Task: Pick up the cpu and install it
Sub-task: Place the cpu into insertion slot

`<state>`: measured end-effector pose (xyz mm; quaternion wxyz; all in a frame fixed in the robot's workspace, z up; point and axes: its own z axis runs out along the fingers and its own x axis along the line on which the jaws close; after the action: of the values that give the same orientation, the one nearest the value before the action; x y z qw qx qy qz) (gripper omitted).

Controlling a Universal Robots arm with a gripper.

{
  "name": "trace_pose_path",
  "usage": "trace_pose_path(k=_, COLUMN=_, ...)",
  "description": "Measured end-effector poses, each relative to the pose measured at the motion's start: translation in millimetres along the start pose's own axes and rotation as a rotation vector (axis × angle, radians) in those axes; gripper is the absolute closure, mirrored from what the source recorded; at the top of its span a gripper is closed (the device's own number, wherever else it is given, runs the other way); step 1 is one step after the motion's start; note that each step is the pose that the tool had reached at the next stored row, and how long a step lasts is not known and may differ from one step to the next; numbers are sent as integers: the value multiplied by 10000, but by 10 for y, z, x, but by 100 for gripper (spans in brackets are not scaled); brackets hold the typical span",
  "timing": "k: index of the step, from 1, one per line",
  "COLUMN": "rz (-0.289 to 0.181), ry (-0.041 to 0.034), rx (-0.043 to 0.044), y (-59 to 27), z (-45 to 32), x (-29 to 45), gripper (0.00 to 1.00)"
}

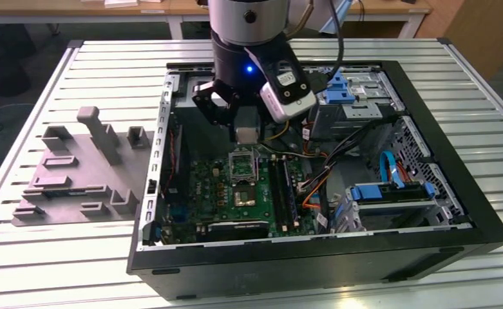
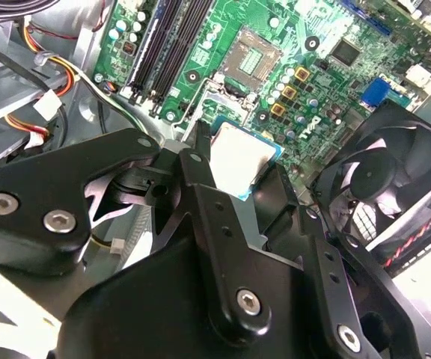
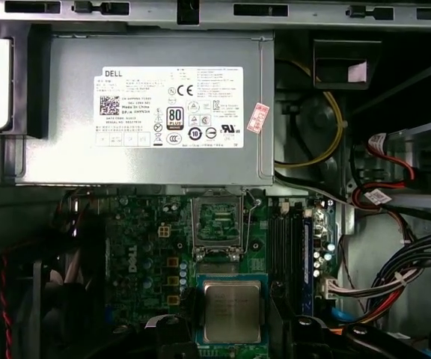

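Over the motherboard (image 3: 137, 254), near the open socket (image 3: 217, 221), held the cpu (image 3: 232, 310) flat in the gripper (image 3: 234, 336), pinched by opposite edges, closed only to chip width, presumably for a level seating.

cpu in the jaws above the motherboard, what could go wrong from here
The cpu is pinched only at its edges by the jaws, so it might slip or tilt.
If it meets the open socket misaligned, contacts could bend.
The memory slots beside the socket may crowd the jaws.
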<state>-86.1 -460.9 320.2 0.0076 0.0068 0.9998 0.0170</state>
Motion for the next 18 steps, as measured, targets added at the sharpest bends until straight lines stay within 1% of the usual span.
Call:
trace_pose_path(k=3, rz=-1, ry=15, rx=0, y=-5, z=36, x=0, gripper=53)
trace_pose_path(k=10, rz=0, ry=38, rx=0, y=-48, z=87, x=0, gripper=53)
trace_pose_path(k=18, rz=1, ry=78, rx=1, y=-58, z=228, x=2, gripper=53)
